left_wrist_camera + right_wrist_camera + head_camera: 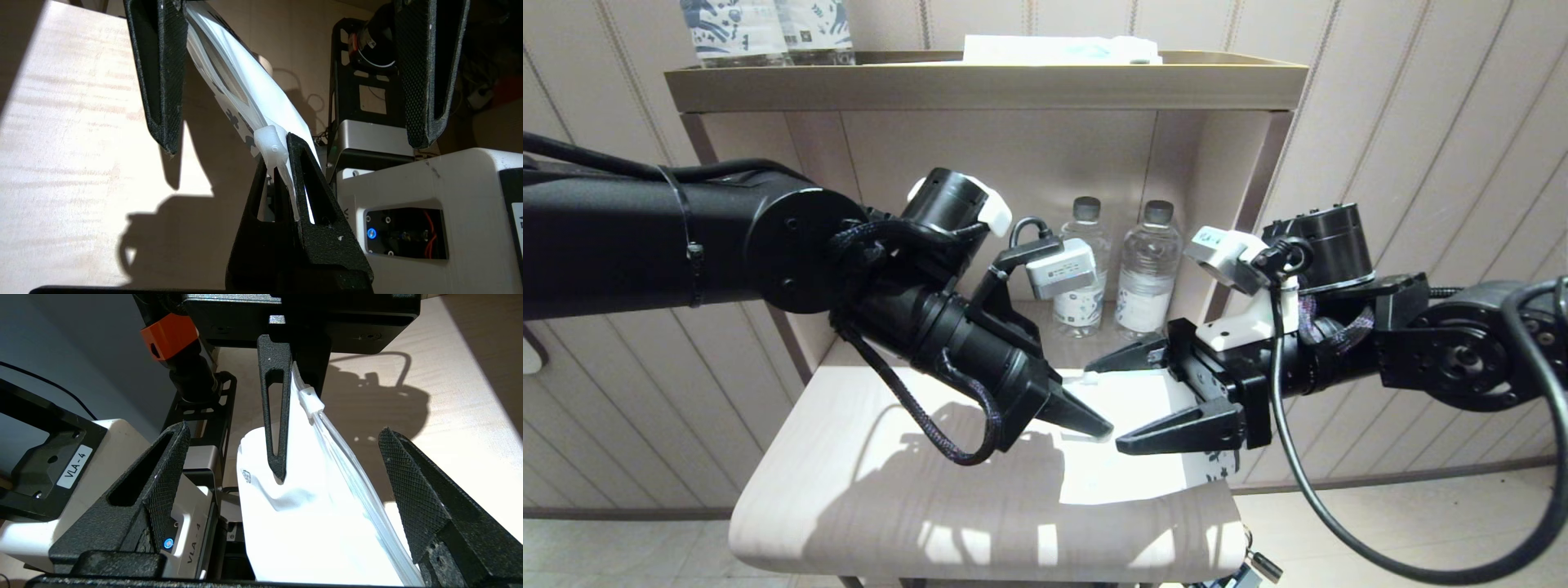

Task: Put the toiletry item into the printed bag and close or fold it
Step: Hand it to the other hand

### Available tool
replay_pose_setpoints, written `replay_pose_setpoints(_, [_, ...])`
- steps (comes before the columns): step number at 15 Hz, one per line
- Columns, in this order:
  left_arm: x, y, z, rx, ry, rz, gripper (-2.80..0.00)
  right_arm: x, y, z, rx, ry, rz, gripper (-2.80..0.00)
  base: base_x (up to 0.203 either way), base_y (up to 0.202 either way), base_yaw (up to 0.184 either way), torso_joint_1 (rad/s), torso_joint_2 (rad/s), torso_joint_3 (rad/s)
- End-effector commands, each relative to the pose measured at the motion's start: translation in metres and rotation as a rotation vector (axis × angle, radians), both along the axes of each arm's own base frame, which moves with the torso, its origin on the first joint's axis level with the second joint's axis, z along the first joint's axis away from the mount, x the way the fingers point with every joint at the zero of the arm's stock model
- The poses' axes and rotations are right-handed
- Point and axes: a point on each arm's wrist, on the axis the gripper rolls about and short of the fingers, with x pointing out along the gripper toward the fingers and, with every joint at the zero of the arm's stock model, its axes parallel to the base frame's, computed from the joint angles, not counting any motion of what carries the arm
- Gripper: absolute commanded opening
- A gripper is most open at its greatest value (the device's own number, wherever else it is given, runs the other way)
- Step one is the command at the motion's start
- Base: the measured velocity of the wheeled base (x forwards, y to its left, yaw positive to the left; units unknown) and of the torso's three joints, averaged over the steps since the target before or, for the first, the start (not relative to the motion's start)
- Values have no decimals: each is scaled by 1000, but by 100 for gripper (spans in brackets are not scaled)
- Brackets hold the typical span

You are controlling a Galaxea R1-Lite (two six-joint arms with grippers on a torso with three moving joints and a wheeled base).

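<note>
You see the left end effector [1098, 426] clamped on the printed bag [1143, 408]; the right end effector [1123, 404] is spread apart; the bag's contents are hidden, perhaps inside.

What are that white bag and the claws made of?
The printed bag looks like thin, glossy white plastic: it creases softly and has a clear zip strip. The left claw, pinching it, and the open right claw look like matte black plastic with a grainy, cross-hatched surface.

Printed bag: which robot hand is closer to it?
Left. The left hand is shut on the printed bag's top edge; the right hand is open, with a finger on either side, not gripping.
</note>
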Motion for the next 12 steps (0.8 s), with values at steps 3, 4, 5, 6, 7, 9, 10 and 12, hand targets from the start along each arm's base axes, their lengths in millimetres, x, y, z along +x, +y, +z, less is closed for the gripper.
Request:
replay_pose_setpoints(3, [-1,1,0,-7,6,-12,-280,-2,0,4,6,-9,5,0,0,0,0,0,0,0])
replay_pose_setpoints(4, [-1,1,0,-9,8,-13,-280,-2,0,4,6,-11,5,0,0,0,0,0,0,0])
replay_pose_setpoints(5, [-1,1,0,-10,7,-13,-280,-2,0,4,6,-11,5,0,0,0,0,0,0,0])
replay_pose_setpoints(6, [-1,1,0,-9,8,-13,-280,-2,0,5,4,-13,1,0,0,0,0,0,0,0])
replay_pose_setpoints(7, [-1,1,-1,-10,10,-14,-280,-2,1,4,-1,-12,-5,0,0,0,0,0,0,0])
replay_pose_setpoints(9, [-1,1,-1,-9,11,-14,-280,-1,1,1,-4,-17,-12,0,0,0,0,0,0,0])
replay_pose_setpoints(10, [-1,1,-2,-8,12,-14,-280,-1,1,0,-6,-19,-13,0,0,0,0,0,0,0])
replay_pose_setpoints(12, [-1,0,-2,-8,12,-14,-280,1,2,0,-4,-19,-11,0,0,0,0,0,0,0])
